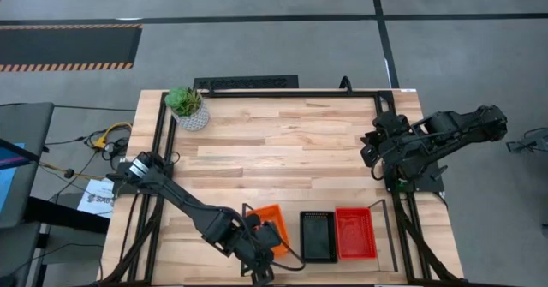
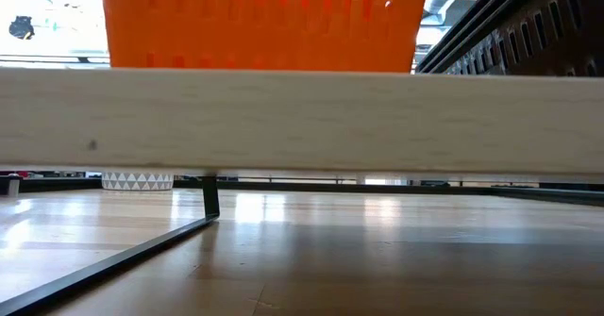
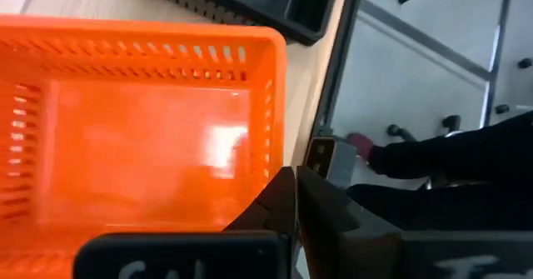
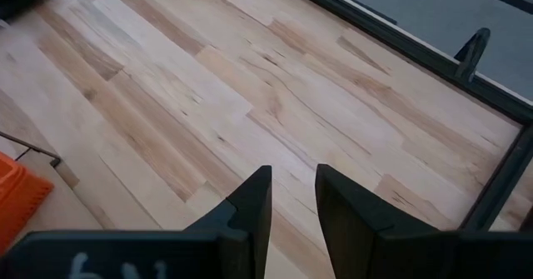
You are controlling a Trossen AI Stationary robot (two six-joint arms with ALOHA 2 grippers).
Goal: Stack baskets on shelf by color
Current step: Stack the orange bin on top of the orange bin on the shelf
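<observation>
An orange basket (image 1: 267, 223) stands on the left end of the shelf (image 2: 302, 118) at the table's near edge. A black basket (image 1: 318, 236) sits beside it and a red basket (image 1: 354, 233) farther right. In the low view the orange basket (image 2: 264, 24) rests by its bottom on the light board. My left gripper (image 3: 295, 183) is shut at the orange basket's near left corner (image 1: 267, 251). My right gripper (image 4: 293, 187) hangs open over bare tabletop near the table's right edge (image 1: 377, 154), far from the baskets. My left gripper comes slanting down from the table's left. Its shut fingertips (image 3: 281, 187) stand at the orange basket's near left corner (image 3: 271, 166), by the rim. The fingers hide the spot, so I cannot tell whether they touch the rim, but they have none of it between them.
A small potted plant (image 1: 187, 107) stands at the far left of the table. The shelf's thin black end frame (image 1: 390, 227) rises to the right of the red basket. Bare wood lies between the shelf and the plant.
</observation>
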